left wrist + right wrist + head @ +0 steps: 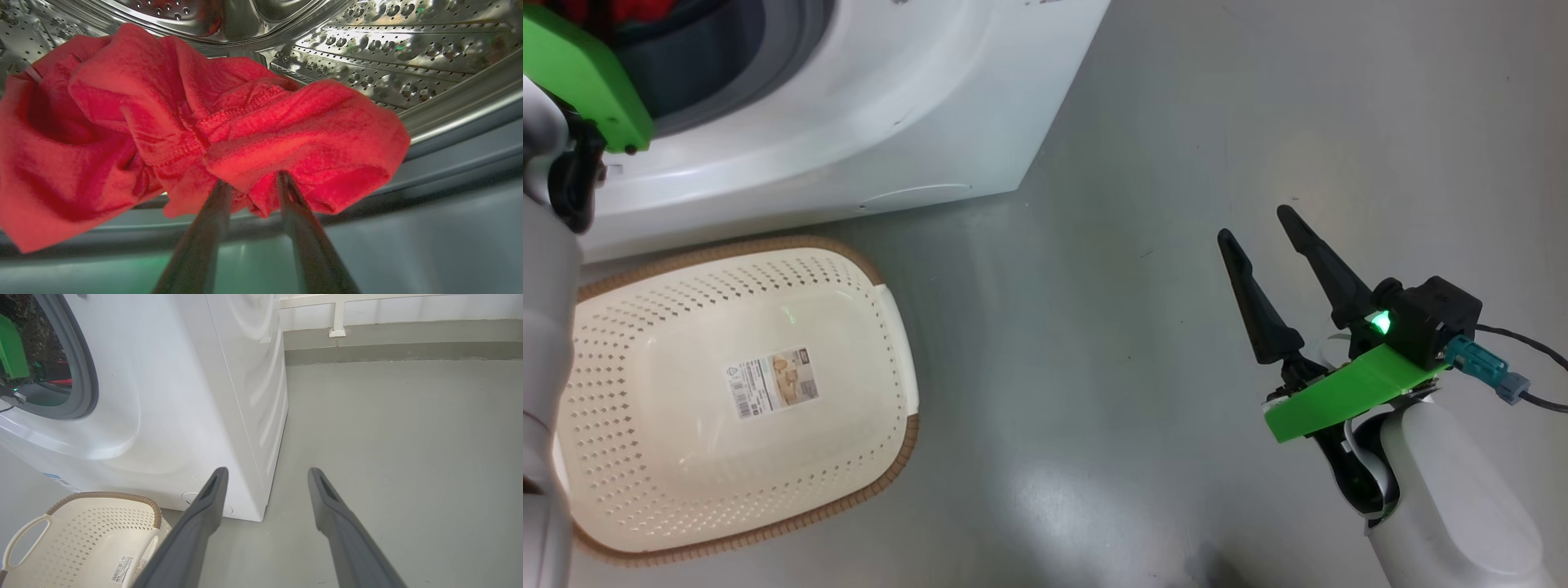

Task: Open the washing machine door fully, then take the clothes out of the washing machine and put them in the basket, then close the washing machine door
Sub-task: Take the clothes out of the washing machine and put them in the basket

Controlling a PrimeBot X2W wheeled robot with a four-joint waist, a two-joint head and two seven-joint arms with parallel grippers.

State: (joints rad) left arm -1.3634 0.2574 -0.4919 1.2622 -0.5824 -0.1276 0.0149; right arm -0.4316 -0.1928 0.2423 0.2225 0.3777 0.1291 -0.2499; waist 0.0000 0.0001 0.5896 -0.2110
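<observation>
From my remote station I saw the left gripper [253, 183] reaching inside the washing machine [890, 106], its two dark fingers [204, 245] running up into the bright red clothes [171, 122]. Both fingertips were buried in the fabric with a fold of it bunched between them. I could not tell whether the fingers had actually clamped on that fold or merely sat around it. The clothes lay in a crumpled heap at the front edge of the steel perforated drum [388, 45], draped toward the grey gasket [470, 163] at the mouth. In the head view a green bracket [584, 77] on the left wrist sat over the washer's opening, and a scrap of red showed behind it at the top left corner. The right gripper [1255, 224] hung over the bare grey floor [1176, 122], well apart from the washer's front corner. Its fingers were spread wide with nothing between them. The basket [621, 351] stood on the floor just beside the bottom front edge of the washing machine, cream and perforated with a brown woven-look rim [727, 243]. A paper label [772, 382] was stuck on its bottom, and no clothes lay in it. In the right wrist view one white side handle [24, 539] of the basket faced me at the lower left corner.
</observation>
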